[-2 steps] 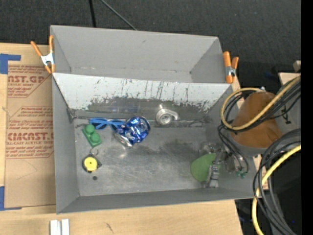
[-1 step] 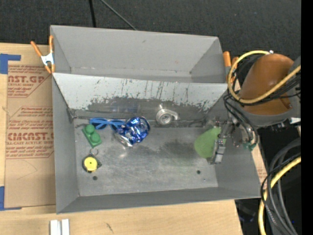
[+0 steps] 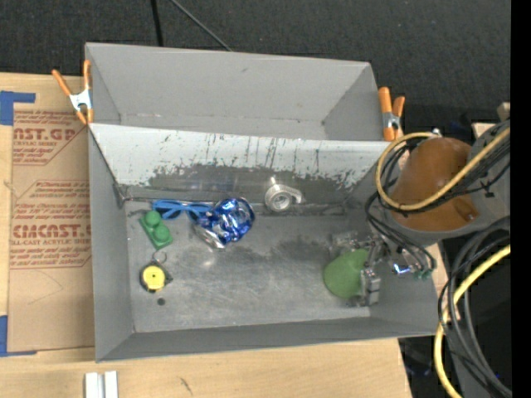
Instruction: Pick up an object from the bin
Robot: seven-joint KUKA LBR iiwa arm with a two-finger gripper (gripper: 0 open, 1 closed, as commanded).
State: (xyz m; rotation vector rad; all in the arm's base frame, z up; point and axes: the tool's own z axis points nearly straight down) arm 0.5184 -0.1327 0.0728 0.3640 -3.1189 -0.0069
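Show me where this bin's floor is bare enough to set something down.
Widest bare bin floor: the middle, between the yellow disc at the view's left and the green ball beside the gripper. A smaller patch lies right of the silver ring. Crowded: far left, where a green peg, blue plastic strip and crumpled blue wrapper cluster.

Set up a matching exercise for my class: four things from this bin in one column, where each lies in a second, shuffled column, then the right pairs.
Things
1. yellow disc
2. silver metal ring
3. green round lump
4. blue and white crumpled wrapper

Places
A. at the foot of the far wall, about mid-width
B. right beside the gripper
C. lower left part of the bin floor
D. left of middle, next to a blue strip

Pairs: 1-C, 2-A, 3-B, 4-D
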